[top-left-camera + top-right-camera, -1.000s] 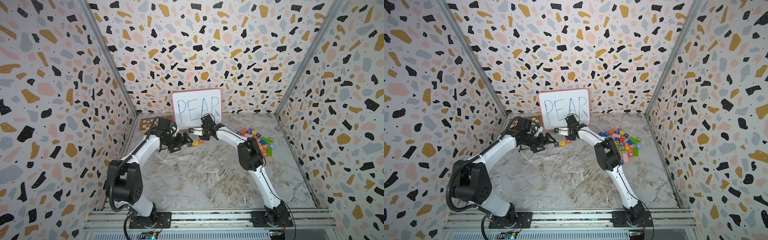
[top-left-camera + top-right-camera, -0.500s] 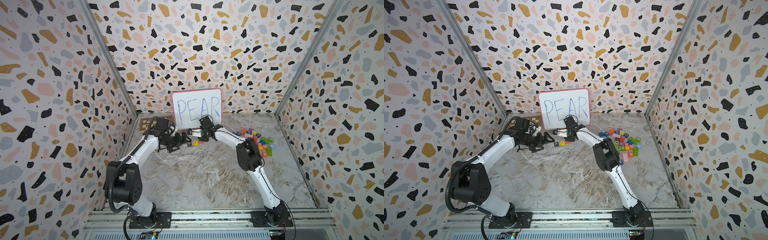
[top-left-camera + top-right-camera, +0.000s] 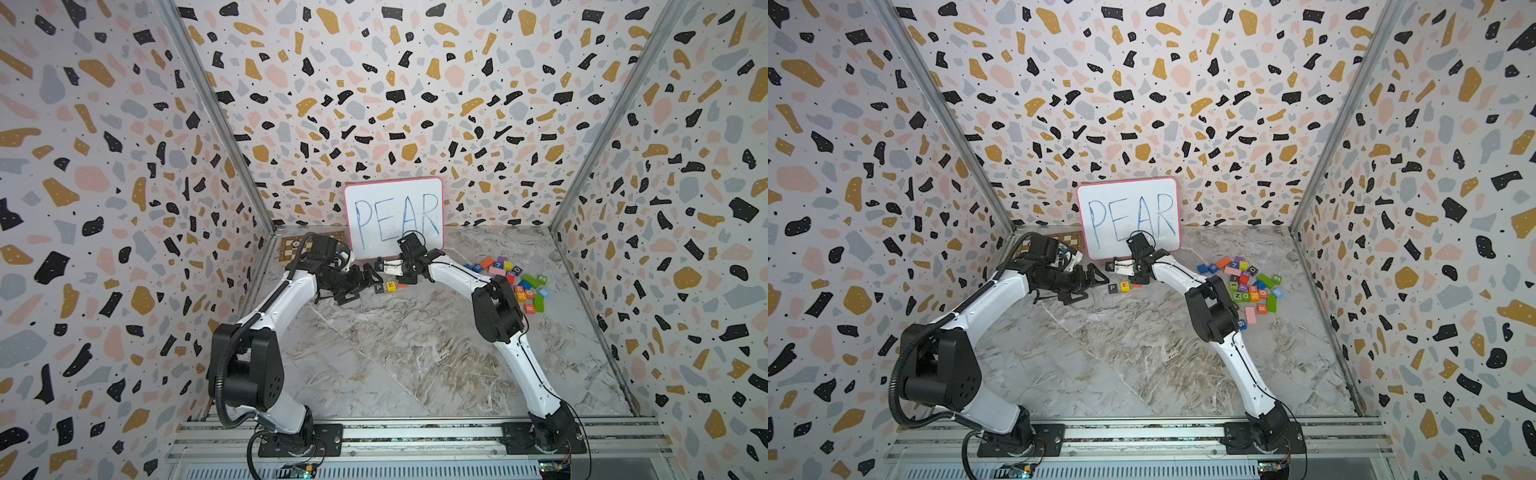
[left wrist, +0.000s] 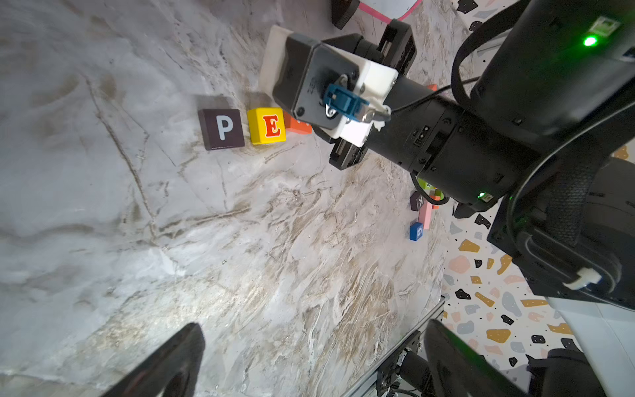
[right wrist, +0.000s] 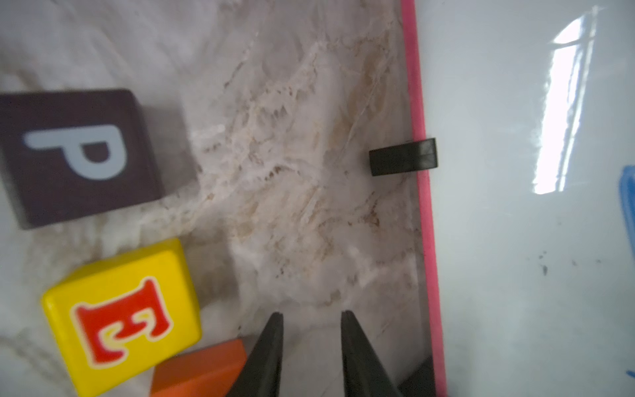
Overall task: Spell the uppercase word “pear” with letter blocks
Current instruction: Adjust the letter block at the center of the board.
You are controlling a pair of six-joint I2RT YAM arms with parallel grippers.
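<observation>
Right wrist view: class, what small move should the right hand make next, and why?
Probably lift the right hand clear: it holds nothing, the orange block already lies beside E, and R waits in the pile.

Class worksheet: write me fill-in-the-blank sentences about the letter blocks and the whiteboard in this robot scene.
The whiteboard shows the word ____ in blue.
The P block is black with a ____ letter.
Right beside it sits the E block, coloured ____ with a red letter.
Missing words: PEAR; white; yellow.
</observation>
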